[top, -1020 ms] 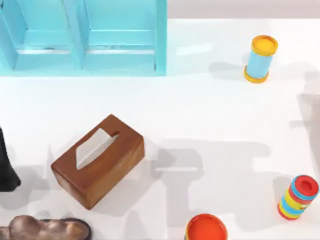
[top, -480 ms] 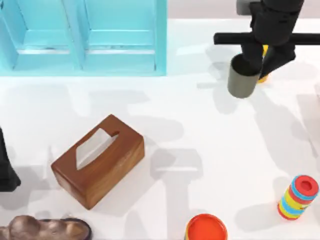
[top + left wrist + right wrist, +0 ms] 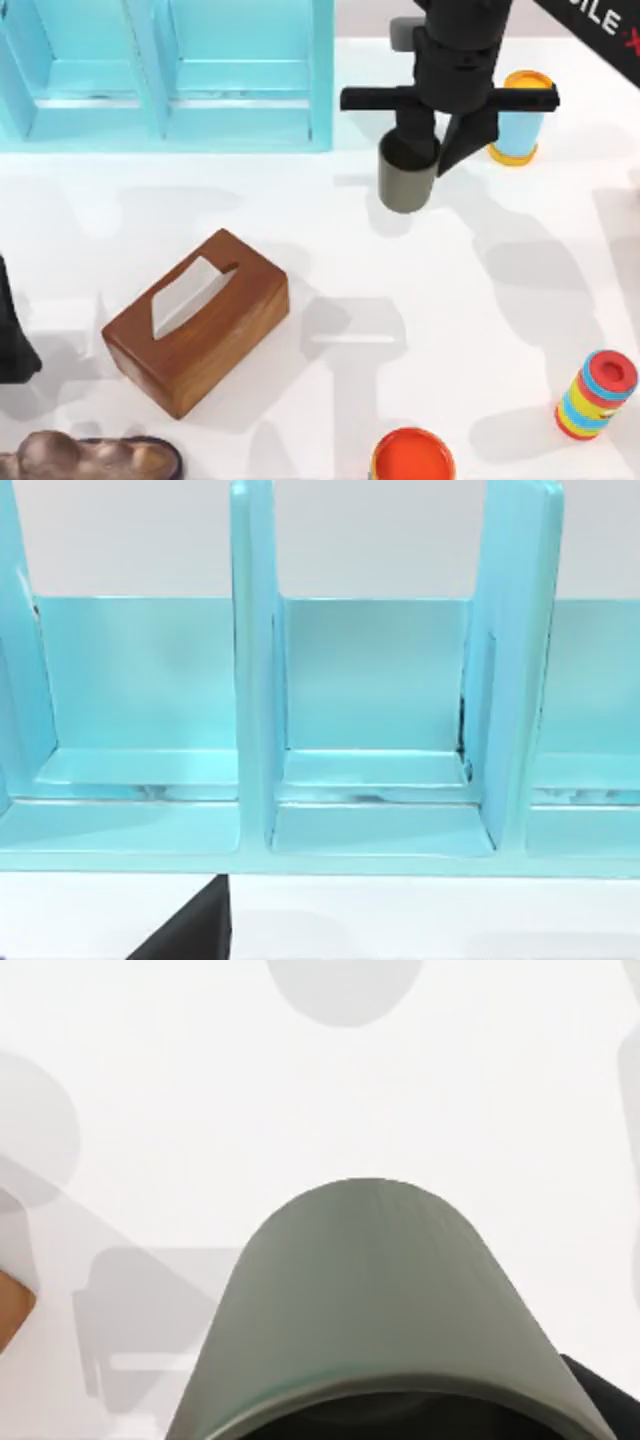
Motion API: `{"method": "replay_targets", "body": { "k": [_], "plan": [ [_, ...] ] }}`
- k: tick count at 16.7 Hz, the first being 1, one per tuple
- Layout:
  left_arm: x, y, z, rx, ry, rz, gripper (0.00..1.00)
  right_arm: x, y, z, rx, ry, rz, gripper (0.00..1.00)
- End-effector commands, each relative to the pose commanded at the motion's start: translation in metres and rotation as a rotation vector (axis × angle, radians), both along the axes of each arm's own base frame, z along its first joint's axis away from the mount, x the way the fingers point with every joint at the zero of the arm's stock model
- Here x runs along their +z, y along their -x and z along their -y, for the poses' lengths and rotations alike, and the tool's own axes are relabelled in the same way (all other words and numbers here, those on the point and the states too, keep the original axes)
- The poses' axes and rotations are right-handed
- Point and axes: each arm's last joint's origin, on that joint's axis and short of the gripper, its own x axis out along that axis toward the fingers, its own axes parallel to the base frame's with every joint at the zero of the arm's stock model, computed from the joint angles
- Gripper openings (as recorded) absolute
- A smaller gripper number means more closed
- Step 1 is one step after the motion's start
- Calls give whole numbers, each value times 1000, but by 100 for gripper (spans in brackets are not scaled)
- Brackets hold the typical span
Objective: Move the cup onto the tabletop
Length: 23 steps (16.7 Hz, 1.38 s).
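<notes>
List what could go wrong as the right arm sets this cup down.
1. The right gripper holds the cup by its rim, apparently above the tabletop; releasing now could drop or tip it.
2. The turquoise shelf unit stands close on the top view's left, and the blue-and-yellow cylinder close on its right; sideways drift might strike either.

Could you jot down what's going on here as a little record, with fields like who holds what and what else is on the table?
Working arm: right gripper, near the table's far edge, right of the shelf unit
Held item: olive-grey cup, gripped at its rim, upright
Cup position: above the white tabletop, apparently not yet set down
Idle arm: left arm, at the table's left edge
Other items: wooden tissue box, light-blue cylinder, rainbow-striped cylinder, orange-topped container
</notes>
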Motion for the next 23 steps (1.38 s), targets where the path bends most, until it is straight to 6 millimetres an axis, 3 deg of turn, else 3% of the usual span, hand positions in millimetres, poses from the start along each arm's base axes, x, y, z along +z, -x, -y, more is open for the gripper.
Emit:
{"method": "replay_targets", "body": {
  "k": [5, 11, 16, 23],
  "plan": [
    [0, 0, 0, 0, 0, 0, 100, -9, -2, -1, -3, -4, 0, 0],
    [0, 0, 0, 0, 0, 0, 100, -60, -1, -8, -2, 2, -3, 0],
    [0, 0, 0, 0, 0, 0, 100, -64, 0, -9, 0, 0, 0, 0],
    [0, 0, 0, 0, 0, 0, 100, -64, 0, -9, 0, 0, 0, 53]
  ]
}}
